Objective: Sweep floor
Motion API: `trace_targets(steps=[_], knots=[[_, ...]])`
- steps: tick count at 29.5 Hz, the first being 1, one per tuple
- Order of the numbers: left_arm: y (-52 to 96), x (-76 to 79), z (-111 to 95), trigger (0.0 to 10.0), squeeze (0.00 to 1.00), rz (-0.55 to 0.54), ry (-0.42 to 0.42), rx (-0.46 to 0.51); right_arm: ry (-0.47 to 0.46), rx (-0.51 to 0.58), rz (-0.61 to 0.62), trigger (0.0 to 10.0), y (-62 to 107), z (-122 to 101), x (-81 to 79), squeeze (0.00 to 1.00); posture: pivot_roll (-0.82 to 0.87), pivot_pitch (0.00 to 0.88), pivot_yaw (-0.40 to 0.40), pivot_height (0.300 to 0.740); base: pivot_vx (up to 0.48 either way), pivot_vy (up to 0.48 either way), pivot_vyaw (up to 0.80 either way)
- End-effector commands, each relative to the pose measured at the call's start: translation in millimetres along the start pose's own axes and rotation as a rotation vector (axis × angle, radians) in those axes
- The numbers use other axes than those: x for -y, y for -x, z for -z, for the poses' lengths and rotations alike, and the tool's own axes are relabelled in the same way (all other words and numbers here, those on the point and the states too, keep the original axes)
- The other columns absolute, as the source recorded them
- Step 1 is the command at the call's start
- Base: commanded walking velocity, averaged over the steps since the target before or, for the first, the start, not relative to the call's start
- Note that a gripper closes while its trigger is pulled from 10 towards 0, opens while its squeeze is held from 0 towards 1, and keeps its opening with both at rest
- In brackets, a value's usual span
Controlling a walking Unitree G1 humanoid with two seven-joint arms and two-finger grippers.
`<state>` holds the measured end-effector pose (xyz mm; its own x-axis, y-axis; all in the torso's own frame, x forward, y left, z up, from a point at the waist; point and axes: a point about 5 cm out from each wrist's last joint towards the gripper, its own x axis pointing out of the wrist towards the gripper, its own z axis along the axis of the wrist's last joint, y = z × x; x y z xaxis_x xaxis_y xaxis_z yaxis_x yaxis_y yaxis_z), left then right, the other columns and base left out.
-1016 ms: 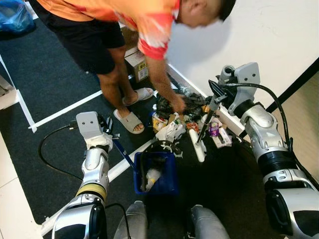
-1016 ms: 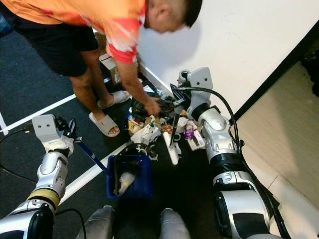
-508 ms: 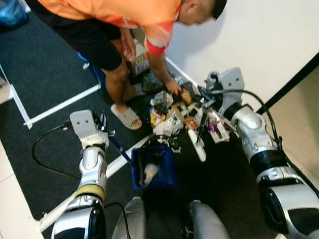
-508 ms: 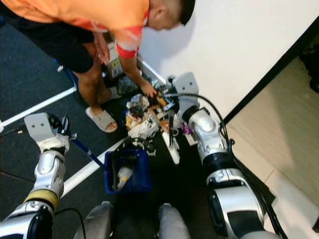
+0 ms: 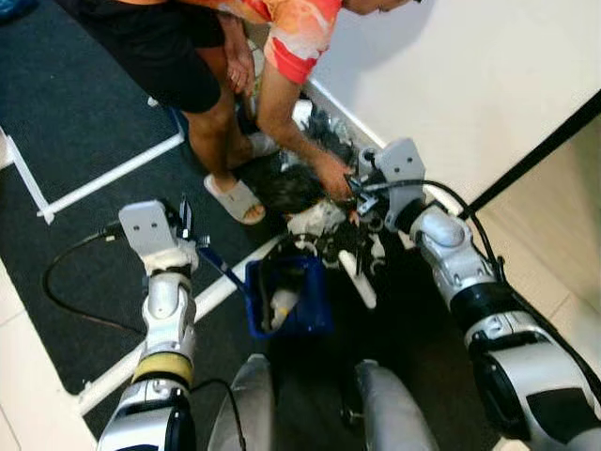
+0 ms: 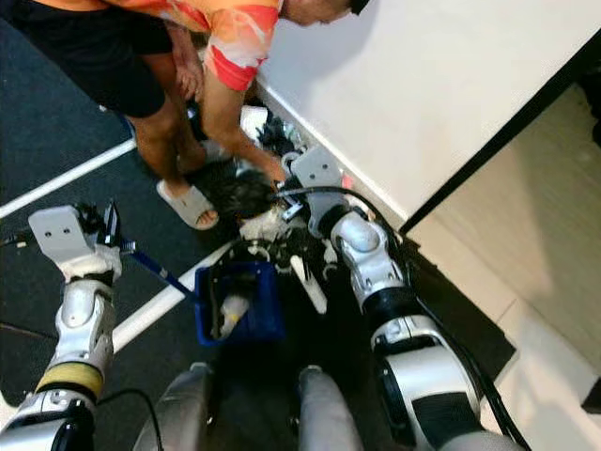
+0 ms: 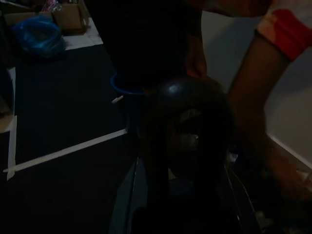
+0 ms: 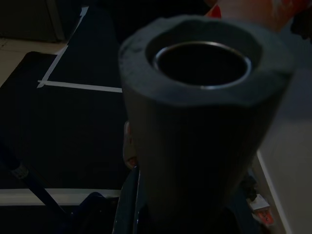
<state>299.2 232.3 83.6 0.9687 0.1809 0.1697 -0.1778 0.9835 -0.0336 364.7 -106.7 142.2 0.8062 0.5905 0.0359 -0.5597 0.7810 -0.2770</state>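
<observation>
Sweeping calls for a firm hold: the broom handle [image 8: 204,122], a stiff foam-sleeved tube, sits clamped in the right gripper [image 5: 368,193] jaws above the litter pile [image 5: 319,221]. The left gripper [image 5: 183,230] jaws clasp the light dustpan [image 5: 286,296] by its thin blue handle (likely to twist).

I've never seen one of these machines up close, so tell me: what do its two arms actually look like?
Both arms are built of rounded silver shells with black joints. The left arm has a yellow-gold band above a black elbow section, a boxy grey wrist block, and a loose black cable looping off to the side. The right arm carries a similar grey block and a black cable arching along it. Thin black fingers stick out from the left wrist.
</observation>
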Motion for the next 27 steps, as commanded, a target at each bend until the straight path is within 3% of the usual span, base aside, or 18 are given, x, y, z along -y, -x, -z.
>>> trace_targets(steps=[1, 7, 9, 14, 19, 27], knots=[[12.5, -9.1, 15.4, 10.0, 0.0, -0.016, -0.048, -0.088, 0.019, 0.028, -0.002, 10.0, -2.4, -5.4, 0.2, 0.0, 0.18, 0.309, -0.073, 0.74, 0.0, 0.0, 0.0], [12.2, -8.9, 13.4, 10.0, 0.0, -0.017, -0.052, -0.088, -0.055, 0.099, -0.085, 10.0, -9.7, -15.4, -13.0, 0.0, 0.19, 0.311, -0.073, 0.74, 0.0, 0.0, 0.0], [11.6, -7.3, 12.4, 10.0, 0.0, -0.017, -0.049, -0.088, -0.099, 0.152, -0.284, 10.0, -11.0, -23.1, -37.4, 0.0, 0.18, 0.301, -0.076, 0.74, 0.0, 0.0, 0.0], [11.5, -5.9, 12.0, 10.0, 0.0, -0.015, -0.045, -0.09, -0.112, 0.165, -0.438, 10.0, -6.0, -27.7, -50.4, 0.0, 0.18, 0.29, -0.079, 0.74, 0.0, 0.0, 0.0], [10.2, -4.3, 12.7, 10.0, 0.0, -0.016, -0.039, -0.095, -0.096, 0.165, -0.474, 10.0, -0.5, -30.3, -44.5, 0.0, 0.18, 0.273, -0.08, 0.74, 0.0, 0.0, 0.0], [4.1, 8.4, 19.7, 10.0, 0.0, 0.033, 0.025, -0.146, -0.076, 0.178, -0.293, 10.0, 11.8, -37.2, -1.1, 0.0, 0.16, 0.194, -0.076, 0.74, 0.0, 0.0, 0.0]])
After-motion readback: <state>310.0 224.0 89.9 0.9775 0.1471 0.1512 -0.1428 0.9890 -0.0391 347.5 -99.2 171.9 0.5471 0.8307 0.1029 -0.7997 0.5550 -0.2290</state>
